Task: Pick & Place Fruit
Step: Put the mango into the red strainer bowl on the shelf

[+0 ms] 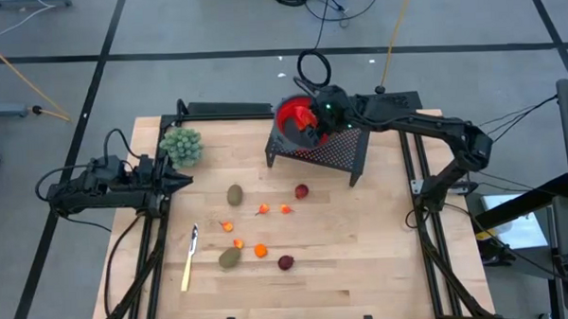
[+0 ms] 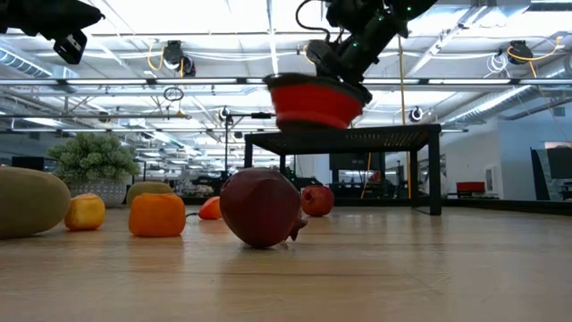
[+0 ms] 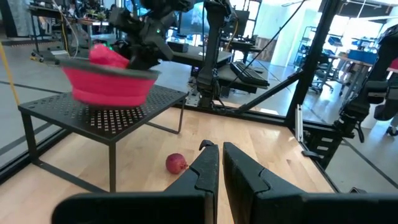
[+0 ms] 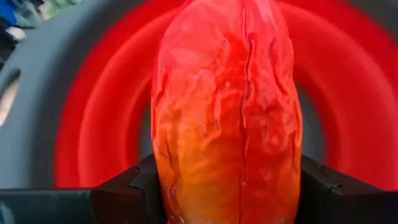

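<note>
R gripper (image 4: 227, 186) clamped on long red-orange fruit (image 4: 227, 106) over red bowl (image 1: 290, 117) – L gripper (image 1: 179, 180) shut, well apart from bowl

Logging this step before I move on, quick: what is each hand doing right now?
Left hand: closed, empty, hovering beside the potted plant.
Right hand: gripping the elongated red-orange fruit over the red bowl.

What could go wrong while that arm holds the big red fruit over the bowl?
The red bowl sits near the edge of the black perforated stand, so the right gripper could perhaps nudge it off. The elongated red-orange fruit looks long for the bowl and might tip out when released.
</note>
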Robot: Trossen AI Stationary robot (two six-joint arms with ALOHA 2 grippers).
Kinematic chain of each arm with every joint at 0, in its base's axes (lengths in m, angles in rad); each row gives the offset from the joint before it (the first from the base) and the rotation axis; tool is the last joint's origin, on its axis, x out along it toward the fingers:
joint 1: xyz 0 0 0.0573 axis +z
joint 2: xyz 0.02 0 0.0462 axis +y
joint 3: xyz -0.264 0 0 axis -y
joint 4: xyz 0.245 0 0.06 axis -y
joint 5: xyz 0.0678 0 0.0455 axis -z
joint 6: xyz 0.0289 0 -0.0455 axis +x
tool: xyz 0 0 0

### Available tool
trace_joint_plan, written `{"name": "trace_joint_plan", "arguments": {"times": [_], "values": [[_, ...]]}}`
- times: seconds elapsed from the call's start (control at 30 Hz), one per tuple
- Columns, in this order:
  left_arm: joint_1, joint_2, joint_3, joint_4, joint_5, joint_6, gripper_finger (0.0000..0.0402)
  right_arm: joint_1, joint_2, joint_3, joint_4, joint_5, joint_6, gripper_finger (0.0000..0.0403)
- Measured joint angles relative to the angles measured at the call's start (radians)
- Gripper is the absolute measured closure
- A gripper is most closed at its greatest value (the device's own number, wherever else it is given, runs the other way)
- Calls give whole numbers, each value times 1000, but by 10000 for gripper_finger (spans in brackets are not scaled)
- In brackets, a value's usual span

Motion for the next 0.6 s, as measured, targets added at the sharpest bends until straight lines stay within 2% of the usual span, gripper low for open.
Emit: {"name": "trace_joint_plan", "arguments": {"times": [0.33,0.6], "values": [[0,0,0,0,0,-6,380,0,8,1,10,-2,-11,187],[0,0,0,0,0,-2,380,1,4,0,15,-28,-42,169]]}}
